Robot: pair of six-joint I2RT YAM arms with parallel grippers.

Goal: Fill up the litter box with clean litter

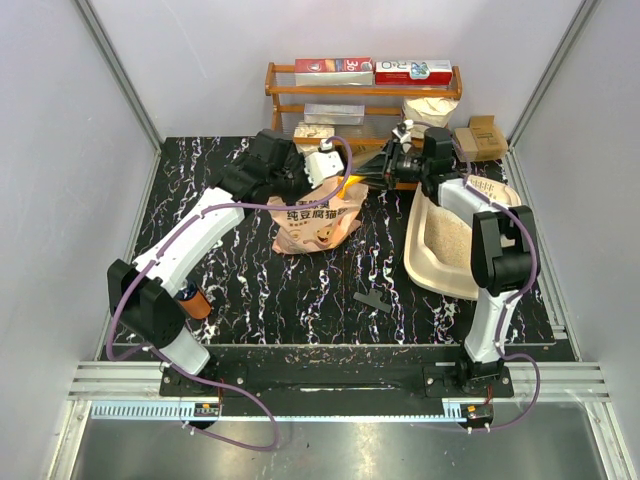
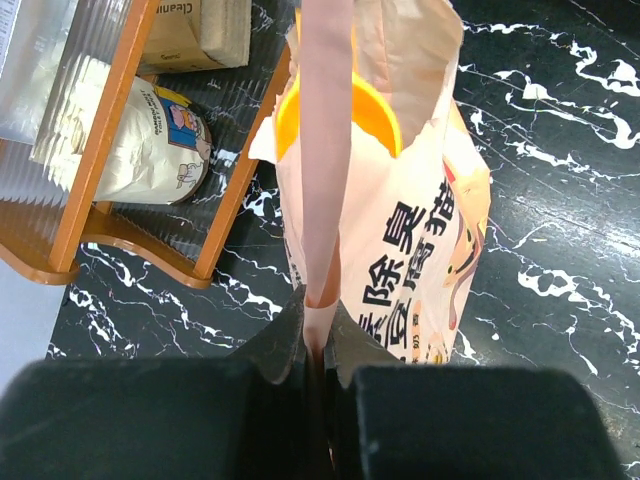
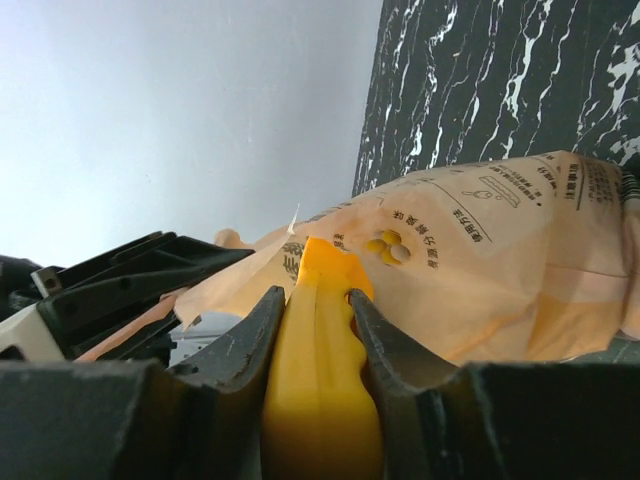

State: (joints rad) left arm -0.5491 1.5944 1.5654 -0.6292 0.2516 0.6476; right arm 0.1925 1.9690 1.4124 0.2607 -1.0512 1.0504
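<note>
The pink-orange litter bag (image 1: 315, 222) stands on the black marble table, its mouth open. My left gripper (image 1: 335, 172) is shut on the bag's top edge, a pink strip (image 2: 325, 150) pinched between the fingers (image 2: 318, 330). My right gripper (image 1: 372, 172) is shut on a yellow scoop handle (image 3: 320, 380) that reaches into the bag (image 3: 500, 260); the scoop's bowl (image 2: 370, 110) shows inside the bag's mouth. The cream litter box (image 1: 410, 250) lies at the right, under my right arm, with tan litter (image 1: 450, 240) in it.
A wooden shelf rack (image 1: 360, 95) with boxes stands at the back, close behind the bag (image 2: 110, 150). A white sack (image 1: 430, 108) sits on the rack, and a cardboard box (image 1: 482, 135) sits beside it. A small black object (image 1: 373, 299) lies mid-table. An orange-brown item (image 1: 195, 302) is by the left arm.
</note>
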